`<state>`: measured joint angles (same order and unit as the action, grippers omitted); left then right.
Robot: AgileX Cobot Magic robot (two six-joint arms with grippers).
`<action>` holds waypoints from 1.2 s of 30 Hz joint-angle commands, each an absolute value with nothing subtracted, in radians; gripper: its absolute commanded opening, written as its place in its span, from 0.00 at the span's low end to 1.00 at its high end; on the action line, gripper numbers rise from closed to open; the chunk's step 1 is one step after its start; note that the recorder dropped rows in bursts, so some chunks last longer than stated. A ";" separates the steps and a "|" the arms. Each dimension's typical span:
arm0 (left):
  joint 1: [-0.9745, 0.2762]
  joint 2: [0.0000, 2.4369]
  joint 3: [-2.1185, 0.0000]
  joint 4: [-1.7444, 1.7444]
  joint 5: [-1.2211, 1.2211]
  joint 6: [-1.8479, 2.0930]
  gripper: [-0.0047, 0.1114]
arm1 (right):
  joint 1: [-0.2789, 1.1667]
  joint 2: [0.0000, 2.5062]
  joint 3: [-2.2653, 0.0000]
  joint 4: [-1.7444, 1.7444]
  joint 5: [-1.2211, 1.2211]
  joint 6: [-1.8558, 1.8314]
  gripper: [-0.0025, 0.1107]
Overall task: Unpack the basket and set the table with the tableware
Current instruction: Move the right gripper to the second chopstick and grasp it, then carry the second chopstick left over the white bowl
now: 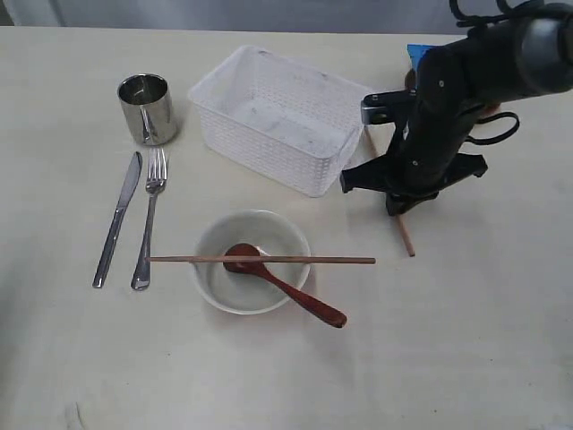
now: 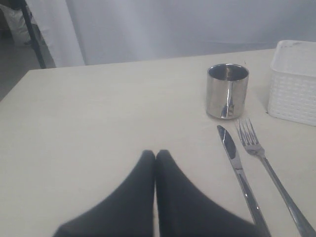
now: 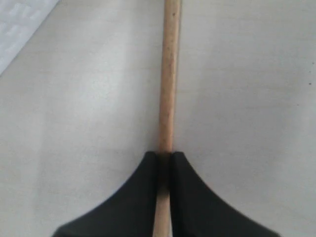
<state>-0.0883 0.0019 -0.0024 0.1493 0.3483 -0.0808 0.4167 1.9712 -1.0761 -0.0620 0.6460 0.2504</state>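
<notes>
The white basket (image 1: 277, 116) stands empty at the back middle of the table (image 1: 483, 340). Left of it stand the steel cup (image 1: 146, 108) (image 2: 227, 91), the knife (image 1: 118, 218) (image 2: 238, 168) and the fork (image 1: 150, 215) (image 2: 266, 163). In front sits the pale bowl (image 1: 252, 260), holding the reddish-brown spoon (image 1: 286, 287), with one chopstick (image 1: 261, 260) laid across its rim. My right gripper (image 1: 400, 208) (image 3: 165, 154) is down at the table right of the basket, shut on a second chopstick (image 1: 406, 238) (image 3: 169, 74) that lies there. My left gripper (image 2: 155, 154) is shut with nothing in it, above bare table near the knife.
A blue bag (image 1: 417, 54) peeks out behind the right arm at the back right. The basket's corner (image 3: 19, 24) lies close beside the held chopstick.
</notes>
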 commanded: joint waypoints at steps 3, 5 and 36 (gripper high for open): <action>-0.093 0.000 0.000 0.152 0.348 -0.083 0.04 | 0.329 1.863 -1.104 -0.147 0.775 0.237 0.02; -0.093 0.000 0.000 0.152 0.348 -0.083 0.04 | 0.319 1.771 -1.104 -0.141 0.775 0.195 0.02; -0.093 0.000 0.000 0.152 0.348 -0.083 0.04 | 0.752 1.847 -1.378 0.070 1.124 -0.869 0.02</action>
<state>-0.0883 0.0019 -0.0024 0.1493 0.3483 -0.0808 0.7512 1.8355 -1.3706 0.0517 1.1252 -0.8479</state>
